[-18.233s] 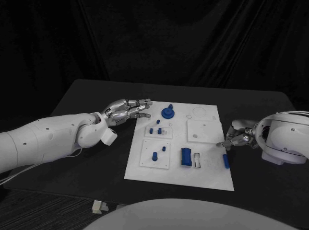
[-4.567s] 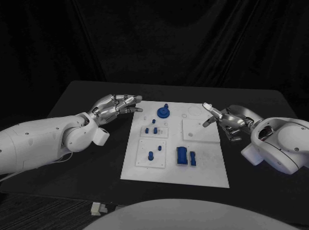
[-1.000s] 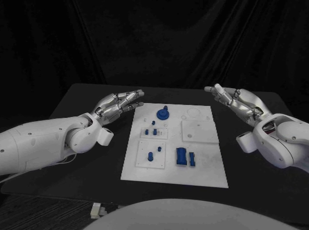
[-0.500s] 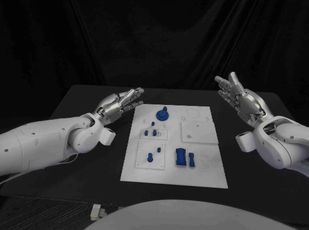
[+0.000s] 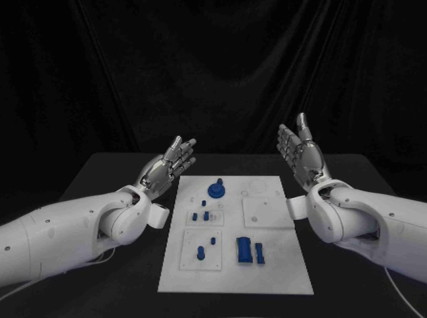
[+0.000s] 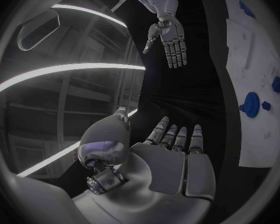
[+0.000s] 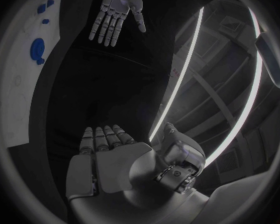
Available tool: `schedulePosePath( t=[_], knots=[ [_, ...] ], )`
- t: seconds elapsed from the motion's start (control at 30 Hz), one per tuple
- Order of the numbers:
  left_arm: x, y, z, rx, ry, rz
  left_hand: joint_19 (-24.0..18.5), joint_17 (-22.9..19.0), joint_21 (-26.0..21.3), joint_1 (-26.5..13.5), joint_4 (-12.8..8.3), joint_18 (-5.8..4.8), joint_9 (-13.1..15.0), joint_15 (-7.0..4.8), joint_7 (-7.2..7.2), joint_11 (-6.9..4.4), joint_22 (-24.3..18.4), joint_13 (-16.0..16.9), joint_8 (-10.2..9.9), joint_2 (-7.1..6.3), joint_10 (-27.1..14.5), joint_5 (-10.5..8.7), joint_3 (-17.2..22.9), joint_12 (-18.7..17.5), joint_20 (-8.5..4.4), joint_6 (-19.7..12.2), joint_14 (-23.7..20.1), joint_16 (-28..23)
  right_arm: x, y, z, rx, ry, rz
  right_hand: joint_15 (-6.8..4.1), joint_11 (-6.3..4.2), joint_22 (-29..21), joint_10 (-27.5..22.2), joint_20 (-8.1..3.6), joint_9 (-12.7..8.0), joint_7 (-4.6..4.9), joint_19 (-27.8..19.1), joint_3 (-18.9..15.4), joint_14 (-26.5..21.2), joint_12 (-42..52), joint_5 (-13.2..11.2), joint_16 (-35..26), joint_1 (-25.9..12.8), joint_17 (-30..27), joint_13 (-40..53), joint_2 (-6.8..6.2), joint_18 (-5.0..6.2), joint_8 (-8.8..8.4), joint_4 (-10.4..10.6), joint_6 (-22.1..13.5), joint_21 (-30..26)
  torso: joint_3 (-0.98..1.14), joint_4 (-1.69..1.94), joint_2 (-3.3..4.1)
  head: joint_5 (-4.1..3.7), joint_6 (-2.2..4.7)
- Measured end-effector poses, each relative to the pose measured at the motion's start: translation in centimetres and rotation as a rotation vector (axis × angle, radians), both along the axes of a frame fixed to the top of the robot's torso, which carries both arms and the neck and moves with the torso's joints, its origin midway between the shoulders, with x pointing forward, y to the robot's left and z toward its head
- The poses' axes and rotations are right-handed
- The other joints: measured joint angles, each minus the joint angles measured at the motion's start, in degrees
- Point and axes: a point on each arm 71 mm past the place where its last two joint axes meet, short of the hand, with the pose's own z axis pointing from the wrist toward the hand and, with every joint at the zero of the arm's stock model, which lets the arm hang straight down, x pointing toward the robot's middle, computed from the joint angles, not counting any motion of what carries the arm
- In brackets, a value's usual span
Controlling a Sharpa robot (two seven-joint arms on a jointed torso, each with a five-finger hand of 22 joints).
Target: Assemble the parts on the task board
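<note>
Both hands have been raised off the task board (image 5: 235, 245); left hand (image 5: 170, 165) and right hand (image 5: 300, 151) are held upright at 11 and 1 o'clock, fingers spread and empty. Seemingly they are kept clear because the blue parts (image 5: 244, 251) already sit in place.

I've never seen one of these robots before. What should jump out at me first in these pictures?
Probably the two silver hands, the left hand and the right hand, raised above the black table with fingers spread and holding nothing. Between them lies the white task board, with small blue parts standing on it, the largest a round blue piece near its far end.
</note>
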Motion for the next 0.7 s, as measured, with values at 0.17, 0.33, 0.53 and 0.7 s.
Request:
schedulePosePath(
  t=[0.17,0.33,0.53,0.7],
  knots=[
    [0.2,-1.5,0.9,0.01,-0.001,0.101,-0.31,-0.01,0.0,-6.44,-1.61,-2.2,-0.08,-0.64,-0.29,-0.2,-1.57,-0.05,-0.22,-1.77,0.19,-1.53,2.0,-2.65,-1.14,-2.46,-0.01,0.0,0.5,0.2,-0.6,0.046,0.035,-0.084,0.0,0.0,0.0,0.0,0.0,0.0,0.0,0.0,0.0,0.0,0.0,0.0,0.0,0.0,0.0,0.0,0.0,0.0,0.0,0.0,0.0,0.0,0.09,-0.3,-0.21,-1.2,3.66],
    [0.3,-2.6,1.7,0.024,0.013,0.21,-0.27,-0.01,0.0,-11.7,-3.3,-4.0,-0.11,-1.05,-0.44,-0.21,-4.27,-0.07,-0.22,-4.29,0.21,-2.92,4.55,-3.79,-3.49,-4.5,-0.02,-0.21,0.6,0.0,-0.7,0.059,0.052,-0.128,0.01,0.0,0.01,0.0,0.0,0.01,0.0,0.0,0.0,0.0,0.01,0.0,0.0,0.0,0.01,0.0,0.0,0.01,0.0,0.0,0.0,0.0,0.14,-0.48,-0.34,-1.83,5.53],
    [0.2,-3.2,2.1,0.05,0.041,0.329,-0.34,0.0,0.0,-16.65,-5.99,-4.52,-0.12,-1.25,-0.55,-0.37,-5.66,-0.07,-0.22,-5.58,0.05,-6.07,5.64,-4.28,-5.59,-6.23,0.18,-0.21,0.6,-0.2,-0.8,0.065,0.059,-0.153,0.01,0.0,0.01,0.0,0.0,0.02,0.0,0.0,0.0,0.0,0.01,0.0,0.0,0.01,0.01,0.01,0.0,0.01,0.0,0.0,0.0,0.0,0.17,-0.58,-0.4,-2.03,6.11],
    [0.2,-3.1,2.2,0.07,0.063,0.391,-0.2,0.0,-0.21,-20.03,-6.92,-4.9,-0.11,-1.25,-0.52,-0.37,-6.13,-0.07,-0.22,-6.0,0.05,-7.15,5.96,-4.5,-6.34,-7.46,0.18,-0.21,0.6,-0.3,-0.8,0.066,0.061,-0.162,0.01,0.0,0.02,0.0,0.01,0.03,0.0,0.0,0.0,0.0,0.01,0.01,0.0,0.01,0.02,0.01,0.0,0.02,0.0,0.0,0.0,0.0,0.18,-0.59,-0.42,-2.04,6.15]
  ],
)
